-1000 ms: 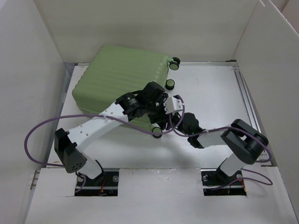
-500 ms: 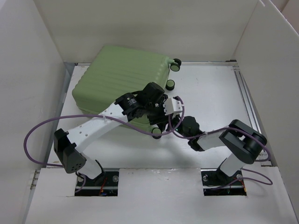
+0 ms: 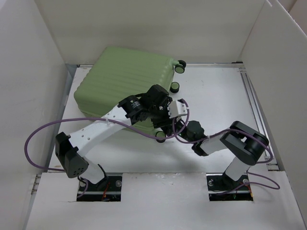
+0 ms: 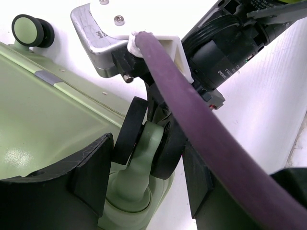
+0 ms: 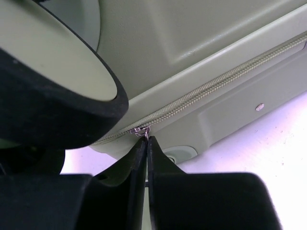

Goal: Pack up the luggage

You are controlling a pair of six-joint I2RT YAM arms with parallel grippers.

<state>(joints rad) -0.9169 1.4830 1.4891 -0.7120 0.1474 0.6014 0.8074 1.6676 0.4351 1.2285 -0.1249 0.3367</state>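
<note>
The luggage (image 3: pixel 124 79), a light-green ribbed hard-shell suitcase, lies closed on the white table at the back left. My left gripper (image 3: pixel 163 127) reaches over its near right corner. In the left wrist view my left gripper (image 4: pixel 148 160) has its black fingers (image 4: pixel 91 175) against both sides of a black-and-green wheel (image 4: pixel 170 148). My right gripper (image 3: pixel 178 126) is at the same corner. In the right wrist view my right gripper (image 5: pixel 146 141) is shut on the small metal zipper pull (image 5: pixel 142 131) on the woven zipper (image 5: pixel 216 86).
Two more wheels (image 3: pixel 179 67) (image 3: pixel 175 86) stick out on the suitcase's right side. White walls (image 3: pixel 278 72) box in the table on three sides. Purple cables (image 3: pixel 43 132) loop from both arms, one across the left wrist view (image 4: pixel 192 115).
My right arm has shifted left, bringing its gripper closer in under the suitcase's near right corner. The left arm and the suitcase have not moved.
</note>
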